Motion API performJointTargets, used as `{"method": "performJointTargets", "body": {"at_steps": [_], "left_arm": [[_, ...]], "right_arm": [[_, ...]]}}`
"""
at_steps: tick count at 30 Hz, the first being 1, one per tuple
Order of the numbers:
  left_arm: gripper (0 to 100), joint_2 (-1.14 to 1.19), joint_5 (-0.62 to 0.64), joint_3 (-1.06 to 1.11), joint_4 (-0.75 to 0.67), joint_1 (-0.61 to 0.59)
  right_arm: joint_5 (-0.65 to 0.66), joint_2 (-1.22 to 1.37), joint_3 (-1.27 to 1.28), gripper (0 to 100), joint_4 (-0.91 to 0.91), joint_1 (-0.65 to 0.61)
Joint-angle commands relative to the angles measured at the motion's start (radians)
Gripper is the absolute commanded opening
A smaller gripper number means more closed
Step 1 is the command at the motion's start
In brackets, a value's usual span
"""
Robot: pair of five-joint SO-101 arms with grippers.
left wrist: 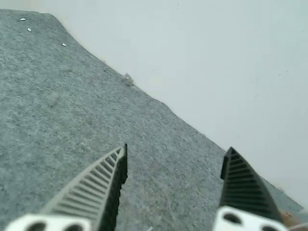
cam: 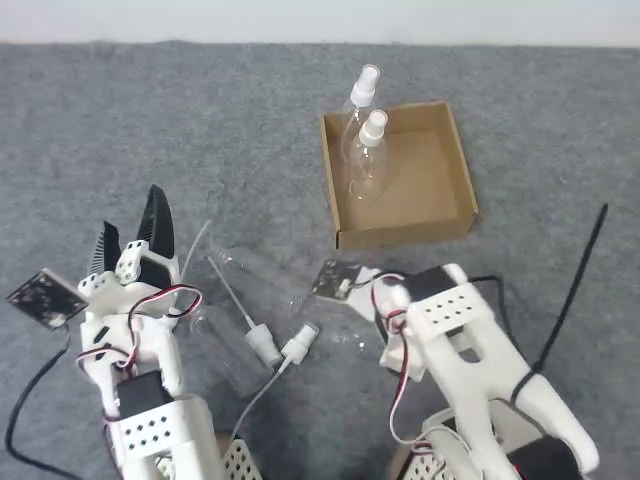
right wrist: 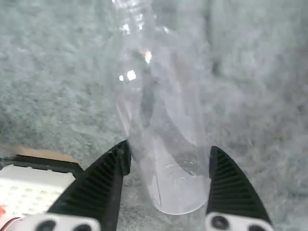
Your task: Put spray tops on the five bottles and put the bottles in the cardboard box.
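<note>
The right gripper [right wrist: 168,147] straddles an uncapped bottle [right wrist: 156,96] lying on the mat [cam: 150,130], jaws apparently clamped on it. The left gripper [left wrist: 177,149] gapes empty. Two capped bottles [cam: 366,165] rest at the box [cam: 400,232]. The next move is probably to fit a spray top [cam: 266,346].

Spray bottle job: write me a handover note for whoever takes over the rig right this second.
Left claw: open, empty.
Right claw: closed on the base end of an uncapped clear bottle lying on the mat.
Done: two capped bottles at the left side of the cardboard box, one clearly inside.
Between the arms: two more uncapped bottles and two loose spray tops.
Left: cap three bottles, then box them.
</note>
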Motion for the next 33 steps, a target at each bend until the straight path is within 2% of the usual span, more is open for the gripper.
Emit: {"method": "performJointTargets", "body": {"at_steps": [1,7,13,18,33], "left_arm": [[30,-0.014,-0.008,-0.015,-0.035,-0.003],[30,-0.014,-0.008,-0.015,-0.035,-0.003],[30,-0.014,-0.008,-0.015,-0.035,-0.003],[30,-0.014,-0.008,-0.015,-0.035,-0.006],[30,-0.014,-0.011,-0.015,-0.037,-0.006]], "right_arm": [[0.003,-0.010,-0.006,16.6,0.013,0.088],[0.005,-0.012,-0.015,18.1,0.044,0.099],[0.003,-0.012,-0.069,31.8,0.119,0.099],[0.009,-0.012,-0.101,33.5,0.119,0.093],[-0.052,-0.010,-0.104,33.3,0.099,-0.150]]}}
